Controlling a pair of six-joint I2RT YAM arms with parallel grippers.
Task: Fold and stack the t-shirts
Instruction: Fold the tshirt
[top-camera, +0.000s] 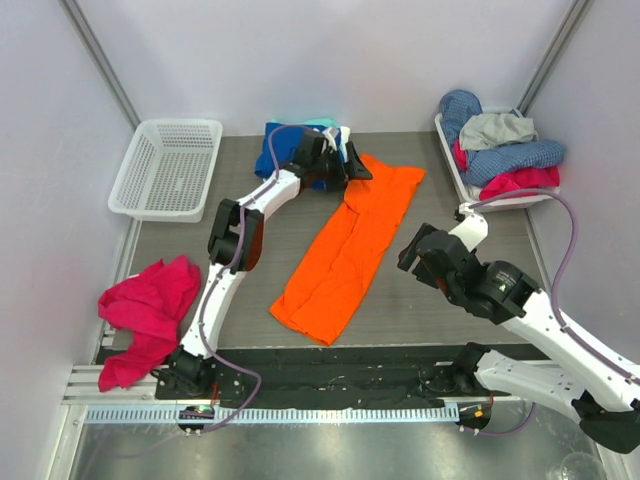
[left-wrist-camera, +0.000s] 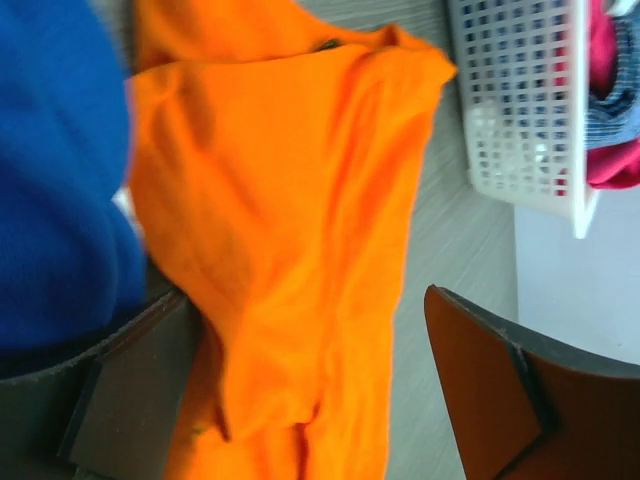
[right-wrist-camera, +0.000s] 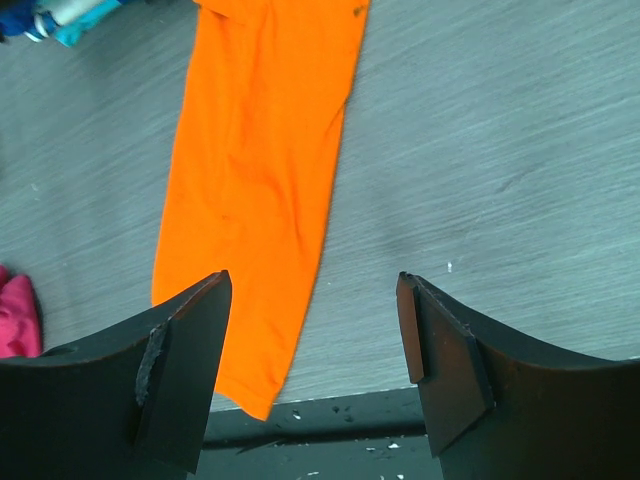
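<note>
1. Orange t-shirt (top-camera: 345, 255) lies across the middle of the frame as a long narrow strip, running from upper right to lower left on the grey table (top-camera: 430, 210). It looks already folded lengthwise, so I'd judge the crosswise folds are what remain.
2. Left gripper (top-camera: 350, 168) hangs over the strip's upper end, by the collar. In its wrist view its jaws stand well apart with orange cloth under them and nothing pinched. It looks to have just let go of this end; the lower end is the one to take next and fold up.
3. Right gripper (top-camera: 410, 257) is just right of the strip's middle. Its jaws are apart too, with the strip's lower end and bare table between them in its wrist view. It seems to be on its way to take that lower end.
4. Blue t-shirt (top-camera: 272, 150) sits at upper centre, just beside the left gripper, with teal cloth (top-camera: 320, 123) and white cloth (top-camera: 343, 135) against it. I take this for the stack the orange one should join.
5. White basket (top-camera: 125, 175) at upper left shows only its own mesh floor.
6. White bin (top-camera: 497, 203) at upper right is heaped with a grey garment (top-camera: 497, 128), striped blue cloth (top-camera: 515, 158) and pink cloth (top-camera: 522, 182), all crumpled, likely the unfolded supply.
7. Pink garment (top-camera: 150, 305) lies bunched at lower left, well apart from the shirts, drooping toward the table's near edge.
</note>
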